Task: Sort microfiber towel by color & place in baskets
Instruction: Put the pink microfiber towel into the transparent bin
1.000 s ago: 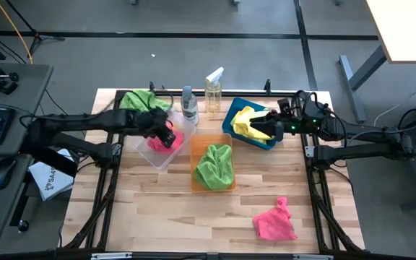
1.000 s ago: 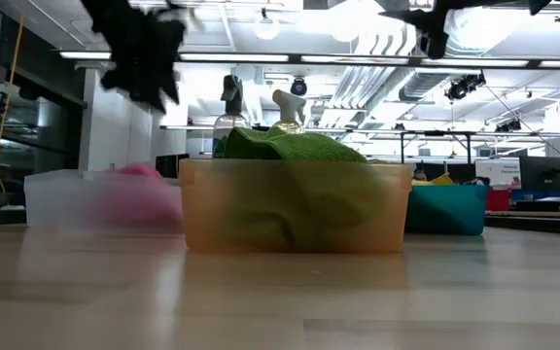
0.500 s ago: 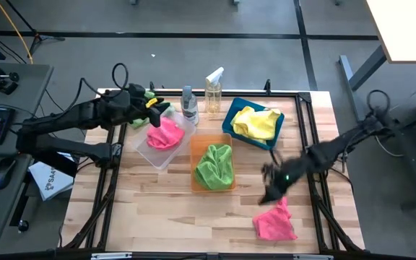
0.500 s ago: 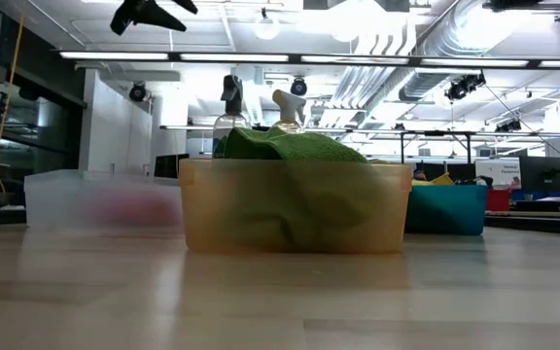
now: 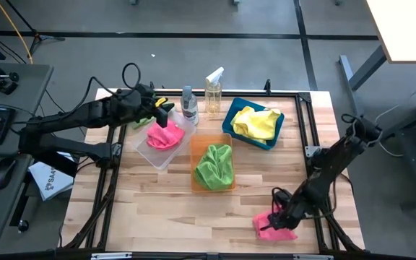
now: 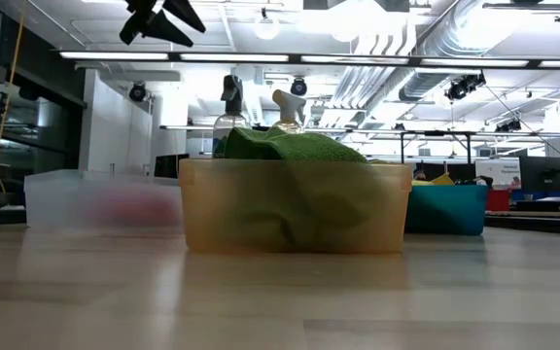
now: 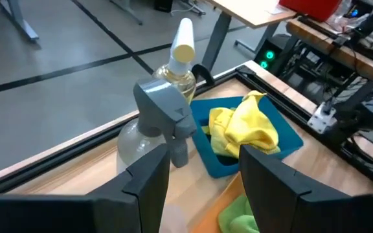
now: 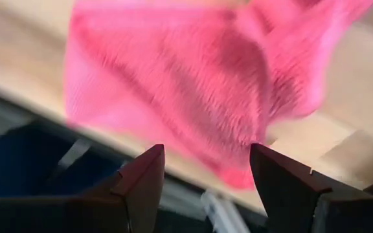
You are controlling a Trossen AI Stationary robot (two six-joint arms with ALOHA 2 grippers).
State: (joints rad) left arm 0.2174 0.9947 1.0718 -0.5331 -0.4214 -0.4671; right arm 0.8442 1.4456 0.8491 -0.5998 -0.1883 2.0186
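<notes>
The wooden surface [image 5: 157, 209] carries three bins in a cluster. The orange basket [image 5: 196, 148] holds a crumpled lime green towel [image 5: 214, 165], the blue basket [image 5: 234, 110] a yellow towel [image 5: 255, 122], and the clear basket [image 5: 154, 155] a fuzzy pink towel [image 5: 165, 134]. Another pink towel [image 5: 269, 226] lies loose near the front right edge, partly hidden under the right pincer [image 5: 279, 217], which is spread over it. The left pincer [image 5: 166, 109] hovers spread and empty beside two spray bottles [image 5: 189, 103].

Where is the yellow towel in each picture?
High view: yellow towel lies in the blue basket, back right of the table.
Low view: only a yellow tip shows above the blue basket, far right.
Left wrist view: in the blue basket, middle.
Right wrist view: not in it.
Shared landmark: the blue basket.
</notes>
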